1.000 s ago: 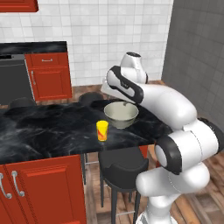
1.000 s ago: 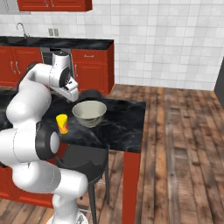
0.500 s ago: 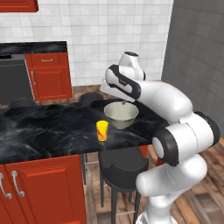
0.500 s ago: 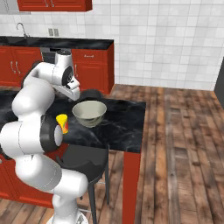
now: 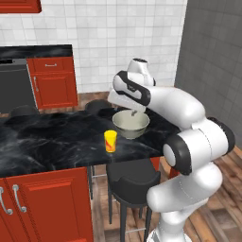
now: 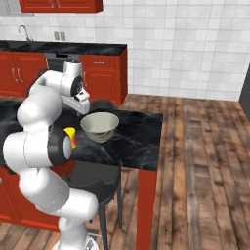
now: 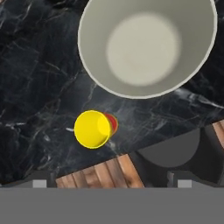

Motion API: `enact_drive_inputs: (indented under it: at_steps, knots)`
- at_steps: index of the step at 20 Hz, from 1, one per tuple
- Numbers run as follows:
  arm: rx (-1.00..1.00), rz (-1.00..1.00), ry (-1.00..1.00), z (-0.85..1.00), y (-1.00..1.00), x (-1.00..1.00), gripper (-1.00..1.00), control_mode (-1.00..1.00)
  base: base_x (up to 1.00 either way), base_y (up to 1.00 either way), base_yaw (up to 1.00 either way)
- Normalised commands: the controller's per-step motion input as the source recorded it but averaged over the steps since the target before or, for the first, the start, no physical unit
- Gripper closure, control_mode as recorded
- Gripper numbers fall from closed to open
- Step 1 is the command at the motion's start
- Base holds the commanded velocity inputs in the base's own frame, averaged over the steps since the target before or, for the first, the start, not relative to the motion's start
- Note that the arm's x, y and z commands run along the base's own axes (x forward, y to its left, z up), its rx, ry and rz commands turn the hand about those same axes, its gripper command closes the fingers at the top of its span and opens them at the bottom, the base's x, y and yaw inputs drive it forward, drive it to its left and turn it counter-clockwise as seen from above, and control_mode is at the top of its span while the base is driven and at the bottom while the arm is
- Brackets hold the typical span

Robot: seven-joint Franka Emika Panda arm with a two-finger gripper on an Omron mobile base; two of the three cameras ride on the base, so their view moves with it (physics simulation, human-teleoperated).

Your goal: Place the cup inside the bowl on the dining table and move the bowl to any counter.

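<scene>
Black marble of the dining table (image 5: 47,142) carries the cup (image 5: 110,141) upright just beside the empty bowl (image 5: 131,124), near the edge. Above them the gripper (image 5: 133,112) hangs spread wide, holding nothing, probably lining up over the cup.

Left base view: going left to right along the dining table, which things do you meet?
Cup → bowl, both standing on the dining table, apart from each other.
</scene>
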Motion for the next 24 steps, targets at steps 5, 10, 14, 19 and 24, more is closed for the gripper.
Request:
enact_drive_inputs:
  at_steps: [5,10,14,19,24]
  knots:
    - [0.0,0.0,0.01,-0.06,0.18,0.09,-1.0,-1.0,0.0,0.0,0.0]
    - [0.0,-0.01,0.0,-0.04,0.22,0.25,-1.0,-1.0,0.0,0.0,0.0]
    - [0.0,0.0,0.0,0.0,0.08,0.13,-1.0,-1.0,0.0,0.0,0.0]
    - [0.0,0.0,0.01,-0.04,0.0,0.08,-1.0,-1.0,0.0,0.0,0.0]
    - [0.0,0.0,0.02,-0.18,0.04,0.0,-1.0,-1.0,0.0,0.0,0.0]
